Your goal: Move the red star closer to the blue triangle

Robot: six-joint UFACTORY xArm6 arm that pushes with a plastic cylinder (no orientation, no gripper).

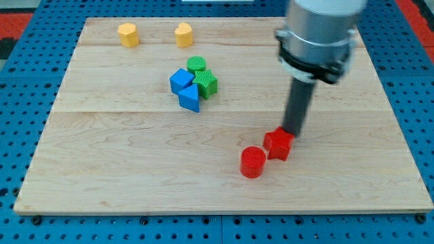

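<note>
red star (279, 144) sits low on the board, right of centre, and my tip (293, 133) is right there at its upper right edge, touching or as good as touching. no jaws on this tool, just a plain dark rod, so nothing is grasped; the rod stands upright with its grey housing filling the view's top right. just to the star's lower left, the red cylinder (253, 162), close beside it, maybe in contact, hard to call. the blue triangle (190, 97) is well apart from the star, up and to the view's left, in a tight cluster near the board's middle: a blue block (180, 80) against its upper left, a green cylinder (196, 65) at the top of the group, a green block (207, 83) on the right side, all bunched together and touching or nearly so. further up, near the board's top edge, two yellow blocks: one (128, 34) to the left, one (184, 34) right of it, apart from each other. the wooden board (122, 163) lies on a blue pegboard surface (20, 135).
</note>
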